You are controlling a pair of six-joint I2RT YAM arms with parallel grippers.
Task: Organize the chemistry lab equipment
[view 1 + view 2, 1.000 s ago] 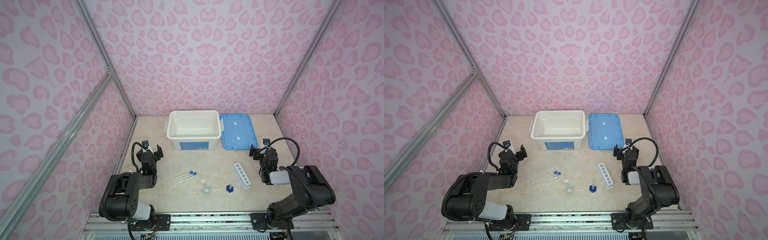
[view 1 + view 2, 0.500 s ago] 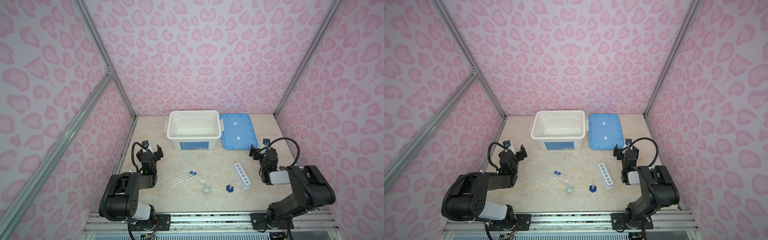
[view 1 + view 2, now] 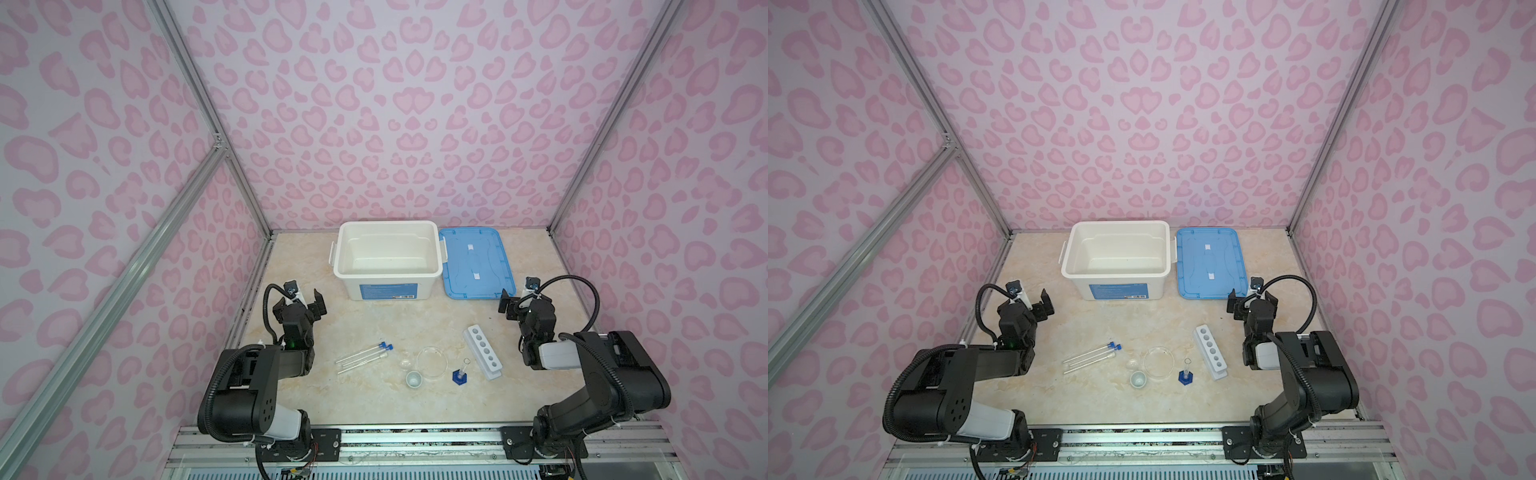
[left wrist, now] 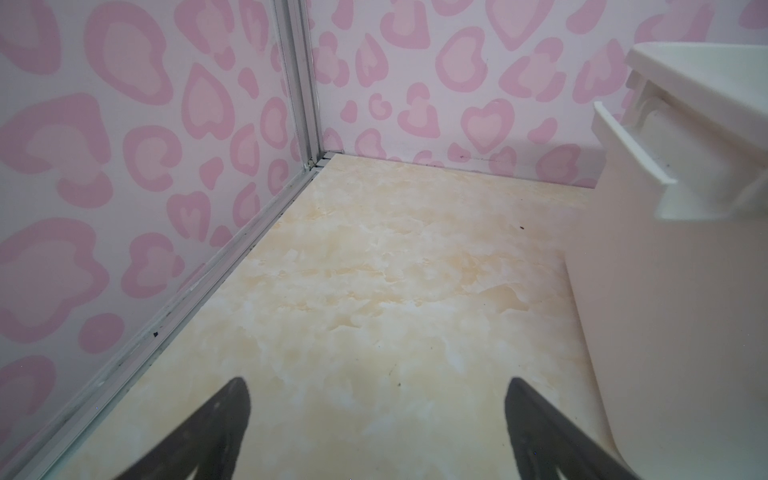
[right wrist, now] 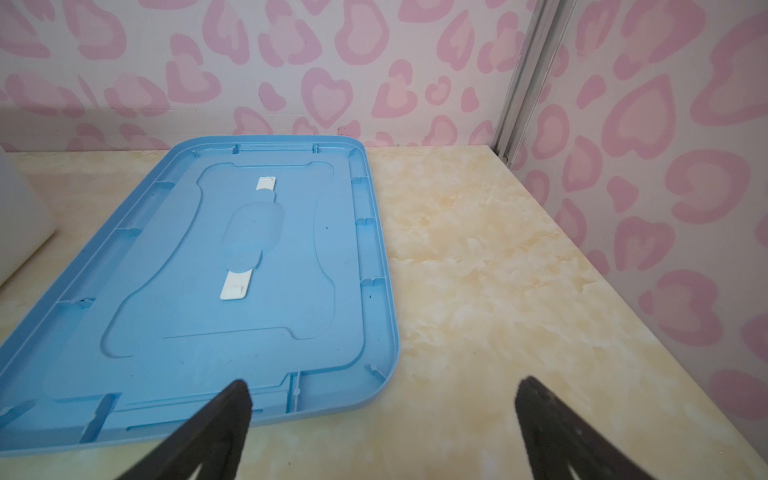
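Note:
Thin clear test tubes (image 3: 363, 356) (image 3: 1091, 357), two with blue caps, lie side by side on the marble-look table. To their right sit a tiny white cup (image 3: 414, 379) (image 3: 1138, 379), a clear round dish (image 3: 431, 362) (image 3: 1158, 362), a small blue-based clear cylinder (image 3: 459, 374) (image 3: 1185, 374) and a white six-hole rack (image 3: 482, 352) (image 3: 1210, 352), its holes empty. My left gripper (image 3: 305, 305) (image 3: 1034, 306) (image 4: 378, 399) stands open and empty near the left wall, well behind the tubes. My right gripper (image 3: 521, 305) (image 3: 1252, 306) (image 5: 382, 399) is open and empty behind the rack.
A large white bin (image 3: 388, 259) (image 3: 1117, 259) (image 4: 665, 249) stands open at the back middle. Its blue lid (image 3: 478, 262) (image 3: 1210, 262) (image 5: 232, 270) lies flat beside it, just beyond my right gripper. Pink patterned walls close three sides.

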